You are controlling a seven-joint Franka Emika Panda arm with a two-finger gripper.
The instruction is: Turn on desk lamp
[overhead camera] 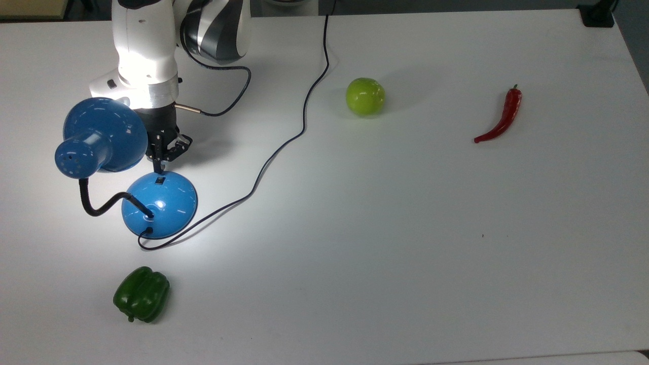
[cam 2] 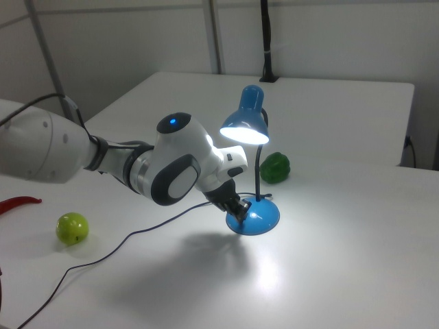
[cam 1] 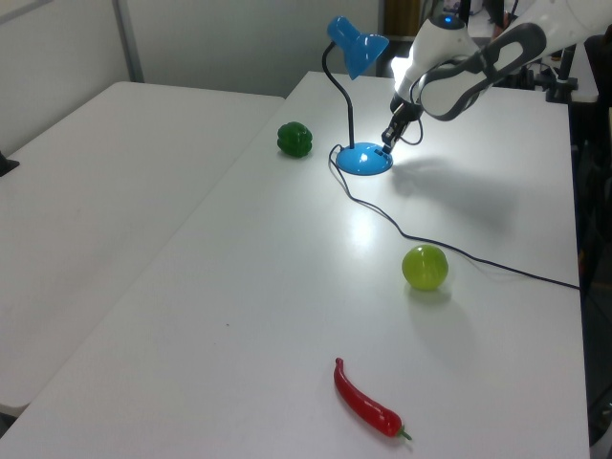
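Hand point(overhead camera: 160, 165) pinched narrow, holding nothing, just above the switch point(overhead camera: 159, 179) on the desk lamp point(overhead camera: 159, 204) near the top view's left table point(overhead camera: 405, 228) edge — shade's glowing, table's lit, so I'd call it done — only retracting left.

Top view. The desk lamp point(overhead camera: 127, 167) is seen at the left of the frame, a bright pool of light cast on the white table point(overhead camera: 405, 228) beside its domed base. The gripper point(overhead camera: 159, 165) is poised just above the base's small black switch point(overhead camera: 159, 179), fingers drawn together. A green bell pepper point(overhead camera: 141, 294) lies lower left; a green apple point(overhead camera: 365, 96) and a red chilli point(overhead camera: 501, 117) lie in the upper right.
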